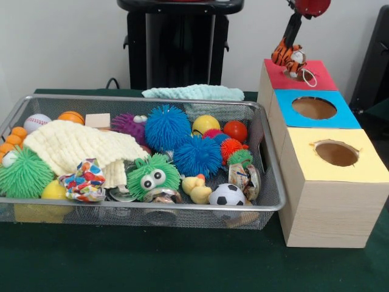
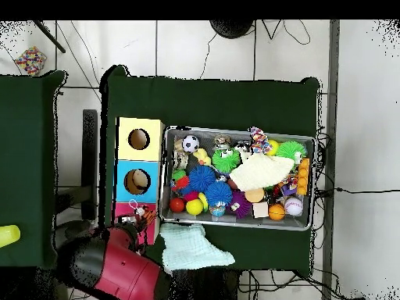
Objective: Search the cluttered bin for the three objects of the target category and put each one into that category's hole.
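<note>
The wire mesh bin (image 1: 152, 206) (image 2: 234, 130) holds a white polka-dot cloth (image 1: 84, 180) (image 2: 258, 139) at its front left and a cream knitted cloth (image 1: 73, 146) (image 2: 260, 172). A pale teal cloth (image 1: 193, 92) (image 2: 191, 248) lies on the table behind the bin. The yellow-topped hole (image 1: 336, 153) (image 2: 139, 140) is empty. My gripper (image 1: 290, 53) (image 2: 139, 212) is over the red-topped hole (image 1: 298, 74), beside the bin, shut on a striped tiger toy (image 1: 285, 55) that hides its fingers.
The bin also holds spiky puffer balls (image 1: 167, 126), a soccer ball (image 1: 227, 194), a rubber duck (image 1: 196, 188), a baseball (image 1: 36, 121) and other small toys. The blue-topped hole (image 1: 313, 107) lies between red and yellow. My red arm (image 2: 117, 269) is beside the boxes.
</note>
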